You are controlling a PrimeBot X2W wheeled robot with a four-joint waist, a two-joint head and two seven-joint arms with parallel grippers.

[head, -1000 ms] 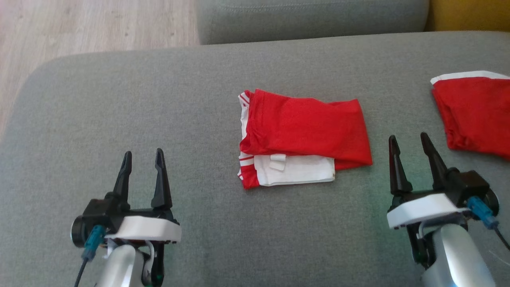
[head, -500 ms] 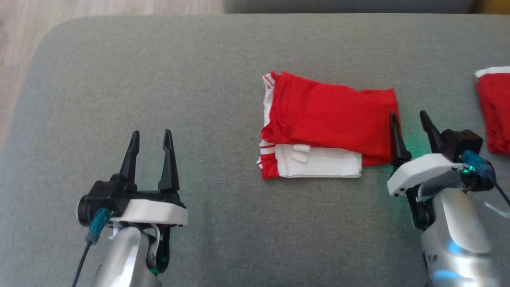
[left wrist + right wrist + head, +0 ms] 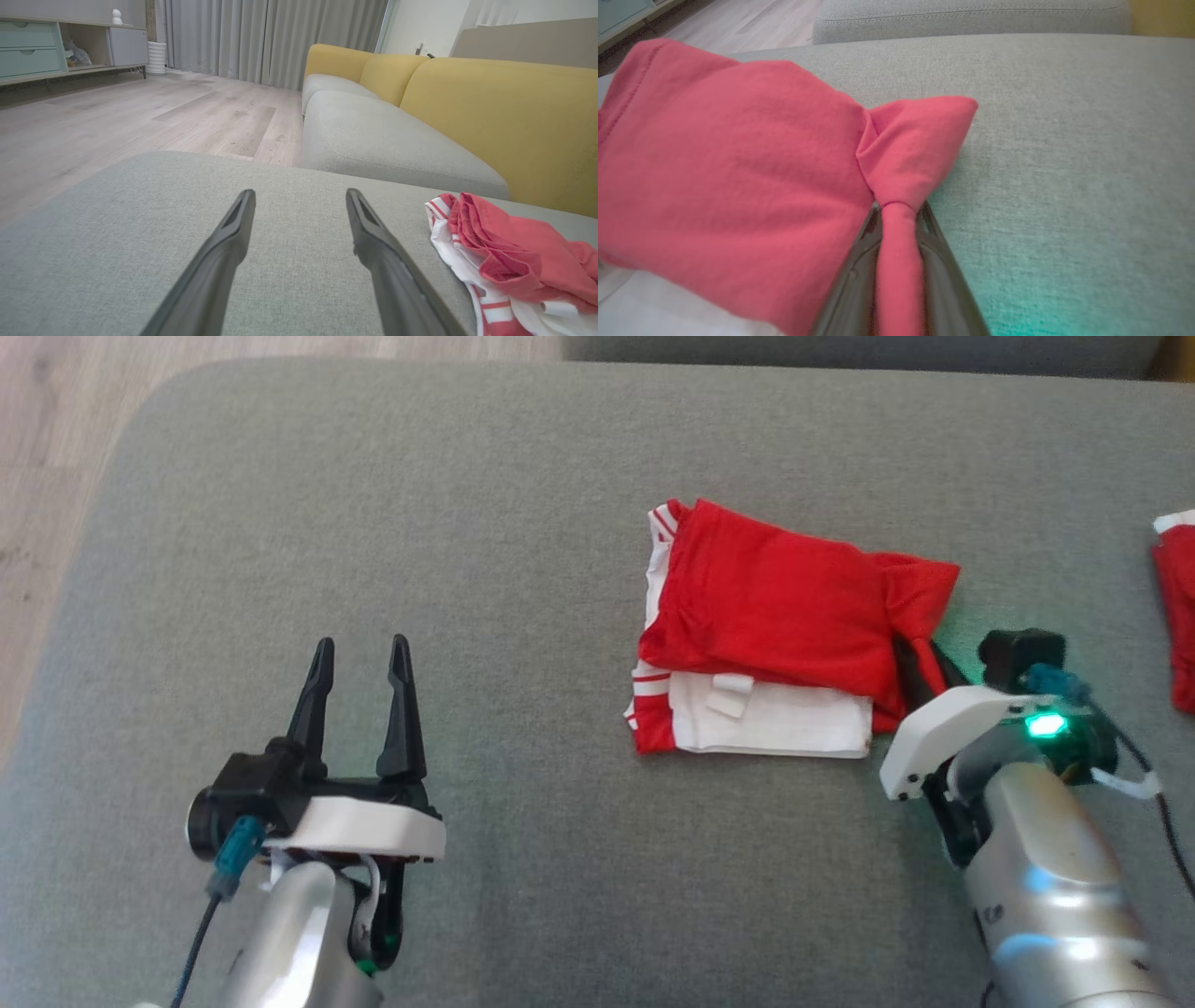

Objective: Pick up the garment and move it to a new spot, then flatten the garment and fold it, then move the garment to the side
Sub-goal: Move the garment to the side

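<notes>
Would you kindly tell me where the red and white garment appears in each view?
Head view: garment right of centre.
Left wrist view: garment in the lower right corner.
Right wrist view: garment across the left half, a fold pinched in the right gripper.
Shared landmark: the grey cushion beneath it.

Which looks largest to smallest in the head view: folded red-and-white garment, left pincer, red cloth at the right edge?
1. folded red-and-white garment
2. left pincer, though nearer the camera
3. red cloth at the right edge, cut off by the frame
</notes>
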